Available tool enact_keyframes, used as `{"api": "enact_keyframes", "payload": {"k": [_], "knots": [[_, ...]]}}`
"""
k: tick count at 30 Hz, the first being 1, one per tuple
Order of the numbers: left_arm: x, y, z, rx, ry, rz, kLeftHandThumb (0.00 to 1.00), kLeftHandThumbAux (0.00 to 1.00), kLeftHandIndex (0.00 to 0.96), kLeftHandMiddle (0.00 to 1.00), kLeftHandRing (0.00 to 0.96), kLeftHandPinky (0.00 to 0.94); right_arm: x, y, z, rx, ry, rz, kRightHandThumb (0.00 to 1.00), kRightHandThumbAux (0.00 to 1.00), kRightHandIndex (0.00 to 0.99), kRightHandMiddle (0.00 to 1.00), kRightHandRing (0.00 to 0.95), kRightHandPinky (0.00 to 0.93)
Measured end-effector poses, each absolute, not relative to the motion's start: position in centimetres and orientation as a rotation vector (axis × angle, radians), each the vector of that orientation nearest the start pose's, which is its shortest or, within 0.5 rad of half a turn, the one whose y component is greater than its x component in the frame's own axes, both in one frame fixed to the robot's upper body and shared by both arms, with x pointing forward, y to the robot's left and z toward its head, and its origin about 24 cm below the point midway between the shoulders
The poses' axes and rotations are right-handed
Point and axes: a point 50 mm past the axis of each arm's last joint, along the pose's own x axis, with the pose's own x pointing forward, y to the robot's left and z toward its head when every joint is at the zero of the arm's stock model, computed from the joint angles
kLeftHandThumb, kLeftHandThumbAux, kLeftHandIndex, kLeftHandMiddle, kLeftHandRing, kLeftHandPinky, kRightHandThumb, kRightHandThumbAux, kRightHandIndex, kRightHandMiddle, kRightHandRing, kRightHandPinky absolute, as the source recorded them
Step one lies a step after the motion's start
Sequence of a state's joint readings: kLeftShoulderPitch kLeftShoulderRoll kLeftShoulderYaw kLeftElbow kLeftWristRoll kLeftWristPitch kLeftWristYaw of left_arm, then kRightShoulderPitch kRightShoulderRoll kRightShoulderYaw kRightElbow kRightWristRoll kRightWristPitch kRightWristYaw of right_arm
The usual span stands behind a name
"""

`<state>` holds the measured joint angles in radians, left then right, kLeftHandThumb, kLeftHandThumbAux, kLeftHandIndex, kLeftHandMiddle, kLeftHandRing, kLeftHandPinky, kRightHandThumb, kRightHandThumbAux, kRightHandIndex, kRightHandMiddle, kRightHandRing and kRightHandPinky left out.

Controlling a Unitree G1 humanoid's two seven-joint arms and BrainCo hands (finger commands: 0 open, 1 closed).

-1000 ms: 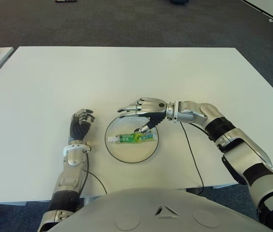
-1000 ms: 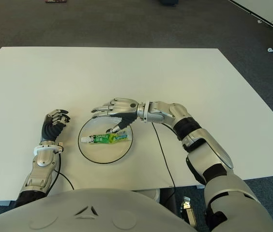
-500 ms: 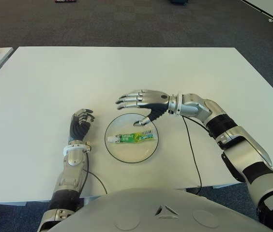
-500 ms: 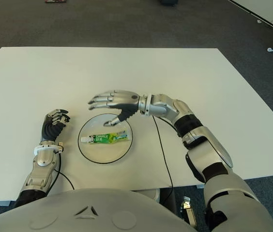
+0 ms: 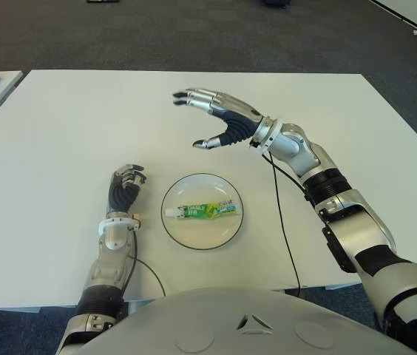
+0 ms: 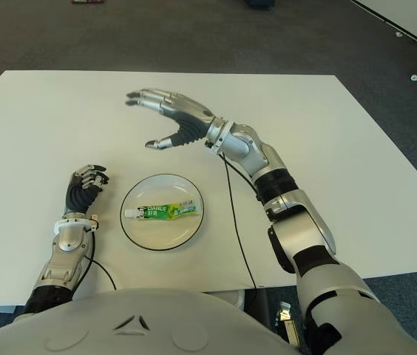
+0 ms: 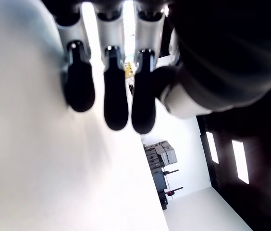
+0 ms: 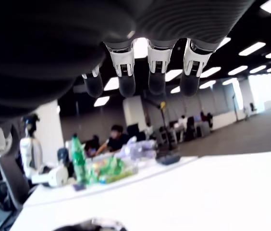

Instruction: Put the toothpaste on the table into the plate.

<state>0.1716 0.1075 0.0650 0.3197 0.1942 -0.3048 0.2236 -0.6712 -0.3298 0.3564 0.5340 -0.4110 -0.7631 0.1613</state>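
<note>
Toothpaste (image 5: 202, 211): lies flat inside the plate (image 5: 219, 233), cap end to the left, touching neither of my hands.
Right hand (image 5: 217, 123): raised over the table (image 5: 60, 133), far of the plate; fingers spread wide, holding nothing.
Left hand (image 5: 123, 191): just left of the plate; fingers curled, holding nothing.
Step in hand: placement looks complete; I judge this the retreat phase.
Next move: bring my right arm to rest, clear of the plate.

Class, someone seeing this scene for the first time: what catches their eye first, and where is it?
The green toothpaste lies flat in the round plate near the table's front edge. The right hand hovers beyond it, fingers spread and empty. The left hand shows curled, left of the plate.
</note>
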Motion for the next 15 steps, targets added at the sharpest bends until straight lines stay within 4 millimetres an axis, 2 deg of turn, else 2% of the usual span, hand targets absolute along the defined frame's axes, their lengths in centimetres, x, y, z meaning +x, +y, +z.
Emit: {"api": "enact_keyframes", "payload": {"k": [6, 15], "knots": [[19.5, 20.5, -3.2, 0.312, 0.158, 0.251, 0.705, 0.718, 0.429, 0.559, 0.552, 0.494, 32.1, -10.2, 13.7, -0.754, -0.72, 0.546, 0.331, 0.702, 0.17, 0.189, 0.184, 0.271], [19.7, 20.6, -3.2, 0.317, 0.156, 0.251, 0.706, 0.718, 0.429, 0.559, 0.555, 0.52, 30.8, -11.7, 10.1, -0.562, -0.574, 0.36, 0.422, 0.793, 0.287, 0.286, 0.275, 0.33]]}}
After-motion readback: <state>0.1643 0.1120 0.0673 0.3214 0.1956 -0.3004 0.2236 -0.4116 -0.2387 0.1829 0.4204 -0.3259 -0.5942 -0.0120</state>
